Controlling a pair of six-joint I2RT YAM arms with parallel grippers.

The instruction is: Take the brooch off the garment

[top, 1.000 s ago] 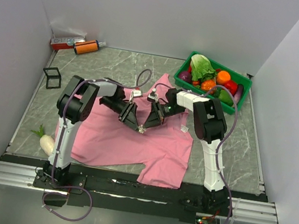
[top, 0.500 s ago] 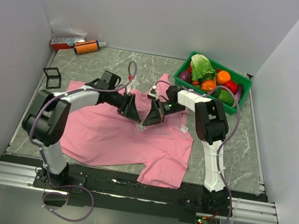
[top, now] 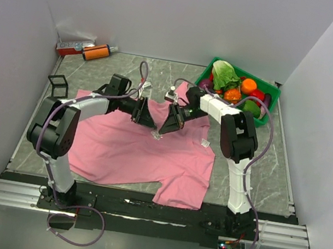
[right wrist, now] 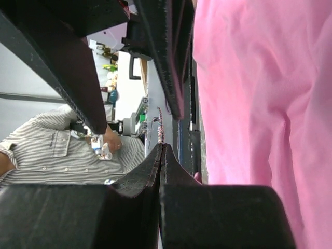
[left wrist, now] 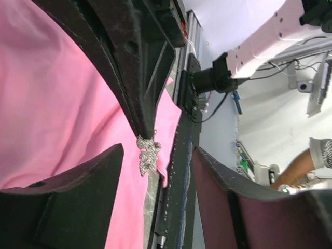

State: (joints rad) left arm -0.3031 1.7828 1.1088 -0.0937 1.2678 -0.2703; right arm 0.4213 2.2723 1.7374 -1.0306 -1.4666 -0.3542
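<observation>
The pink T-shirt lies flat on the marble table. My right gripper is shut on the brooch, a tiny silvery trinket, over the shirt's middle. In the left wrist view the brooch hangs from the right gripper's closed fingertips in front of the pink cloth. In the right wrist view it sticks out edge-on past the shut gripper, beside the cloth. My left gripper is open and empty, facing the brooch, its fingers on either side of it without touching.
A green basket of vegetables stands at the back right. A black wire frame sits at the left, tubes in the back left corner, a white radish by the left arm. The shirt's white label lies near the right arm.
My left arm has unfolded and its gripper has moved a little away from me. My right gripper has kept its hold on the brooch and shifted slightly away from me.
</observation>
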